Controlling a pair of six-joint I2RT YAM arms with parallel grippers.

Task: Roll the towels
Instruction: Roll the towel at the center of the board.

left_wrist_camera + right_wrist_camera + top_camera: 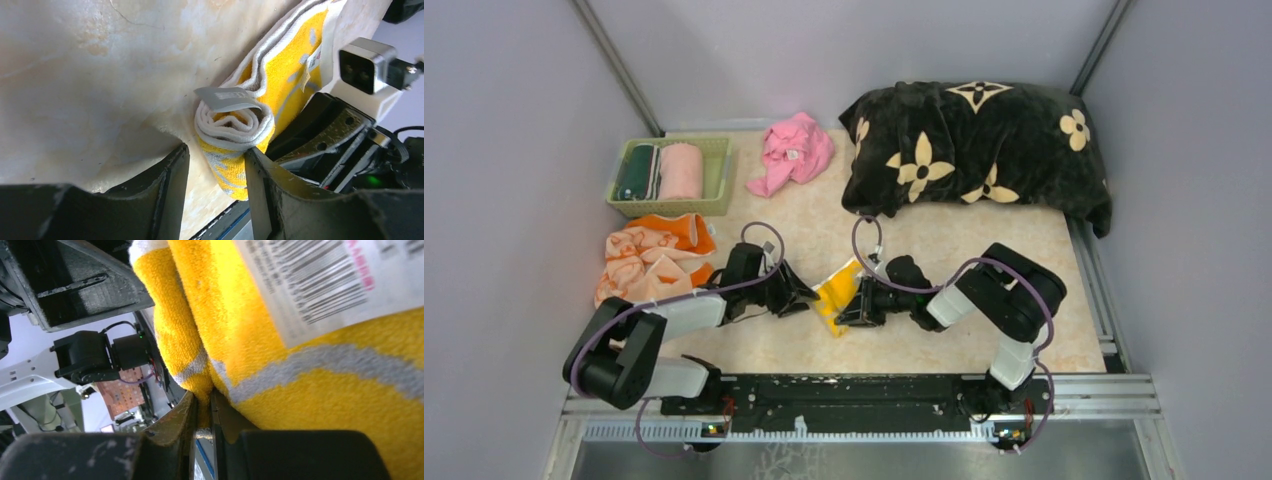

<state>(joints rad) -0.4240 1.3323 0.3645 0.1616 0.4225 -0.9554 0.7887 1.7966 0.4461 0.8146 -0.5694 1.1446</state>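
The grey-and-yellow towel (pixel 837 290) lies partly rolled, yellow side out, between my two grippers near the table's front. In the left wrist view its rolled end (pixel 234 127) sits between the fingers of my left gripper (pixel 216 150), which is open. The right finger (pixel 260 185) touches the roll; the left finger (pixel 170 185) stands apart from it. My right gripper (pixel 202 396) is shut on a thin fold of the same towel (pixel 300 405). The peach towel (pixel 649 262) lies crumpled at the left. My left gripper (pixel 799 297) and right gripper (pixel 852 308) face each other across the roll.
A green basket (pixel 719 185) at the back left holds two rolled cloths. A pink cloth (pixel 794 150) lies beside it. The big black blanket with beige flowers (pixel 979 150) fills the back right. The metal rail (pixel 854 385) runs along the front edge.
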